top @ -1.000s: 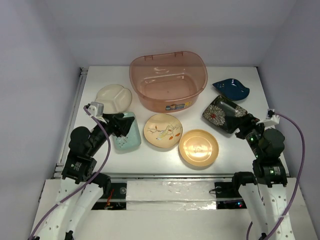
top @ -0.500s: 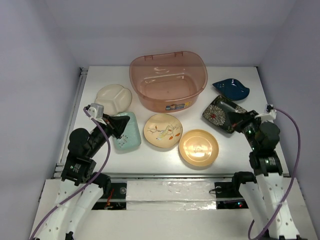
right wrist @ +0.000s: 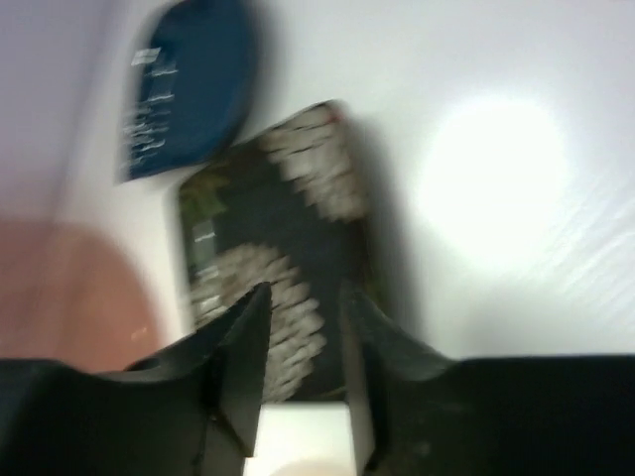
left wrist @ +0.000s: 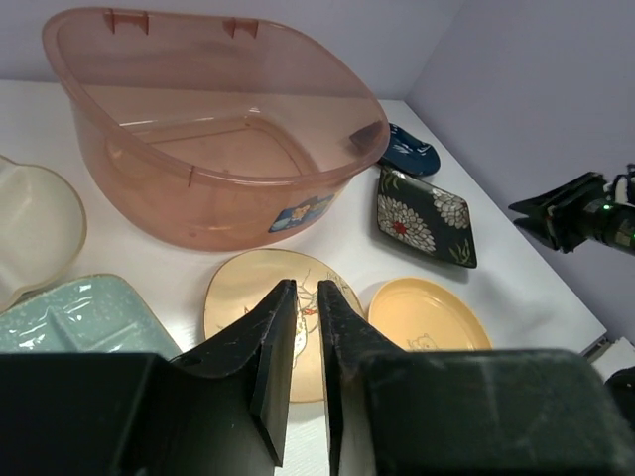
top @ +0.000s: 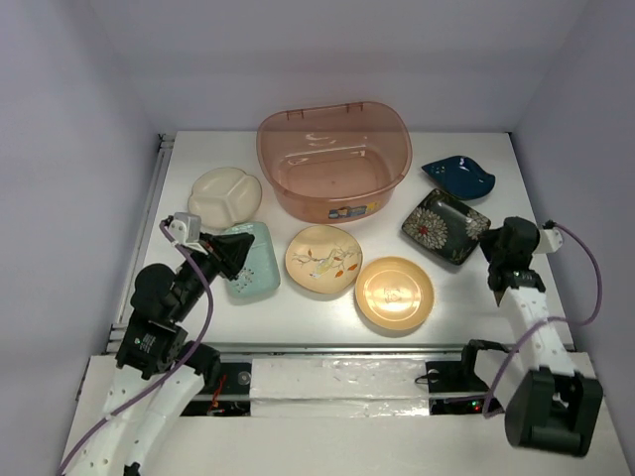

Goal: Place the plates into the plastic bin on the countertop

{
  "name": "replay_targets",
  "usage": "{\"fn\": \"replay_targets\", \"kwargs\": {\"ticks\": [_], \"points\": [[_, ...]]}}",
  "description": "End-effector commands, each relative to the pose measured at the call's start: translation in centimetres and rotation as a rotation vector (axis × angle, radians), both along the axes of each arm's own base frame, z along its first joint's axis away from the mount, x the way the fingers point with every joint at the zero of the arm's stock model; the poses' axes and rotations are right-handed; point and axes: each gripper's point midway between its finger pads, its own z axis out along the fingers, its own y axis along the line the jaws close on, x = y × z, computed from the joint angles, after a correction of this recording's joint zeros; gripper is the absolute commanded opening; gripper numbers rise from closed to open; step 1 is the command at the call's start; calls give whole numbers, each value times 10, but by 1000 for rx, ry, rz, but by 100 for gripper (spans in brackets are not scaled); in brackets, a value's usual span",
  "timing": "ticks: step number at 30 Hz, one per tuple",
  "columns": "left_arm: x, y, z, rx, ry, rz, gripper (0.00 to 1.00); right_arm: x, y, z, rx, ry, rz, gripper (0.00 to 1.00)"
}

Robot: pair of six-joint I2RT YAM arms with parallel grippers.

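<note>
Our left end effector (left wrist: pixel 306 288), nearly together on nothing, hangs above the mint plate (top: pixel 253 266), with the cream plate (top: pixel 225 194) just behind. On the desk (top: pixel 476 297) the bin (top: pixel 327 203) stands behind the floral plate (top: pixel 322 259) and orange plate (top: pixel 395 293). Our right end effector (right wrist: pixel 303 297), slightly apart, hovers beside the black plate (top: pixel 445 226), the blue plate (top: pixel 459 177) beyond.

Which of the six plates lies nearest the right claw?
The black square plate with white flowers, just ahead of the right claw; the dark-blue leaf dish sits farther back and the orange plate farther left.
</note>
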Motion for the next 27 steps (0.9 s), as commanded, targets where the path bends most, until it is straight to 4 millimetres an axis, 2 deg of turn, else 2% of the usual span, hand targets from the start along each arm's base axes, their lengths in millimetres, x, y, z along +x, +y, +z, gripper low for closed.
{"fn": "replay_targets", "kwargs": {"ticks": [1,2,3,4,5,6,7,9,14,17,21,27], "points": [[-1,4,11,-3,-36,29,13,9,-39,-12,28,5,-129,43],[-4,2,12,-4,-38,17,16,12,-40,-18,47,10,-102,53],[-6,0,12,-6,-41,8,19,11,-51,-31,68,36,-112,68],[-6,2,13,-7,-44,14,21,18,-52,-28,80,22,-90,68],[-7,0,13,-8,-45,6,22,24,-43,-29,95,30,-24,68],[-9,-1,15,-11,-49,-1,25,28,-41,-37,101,56,-3,69],[-9,0,15,-13,-49,5,26,33,-45,-32,102,56,-2,69],[-11,0,17,-17,-56,2,29,37,-46,-37,108,81,5,68],[-13,2,19,-21,-65,11,34,37,-59,-69,189,133,-26,65],[-15,1,20,-21,-70,5,35,42,-49,-84,238,165,32,63],[-17,0,20,-22,-71,-4,36,50,-33,-95,288,174,132,57],[-18,0,21,-23,-76,-2,36,53,-26,-97,278,155,199,53]]}}
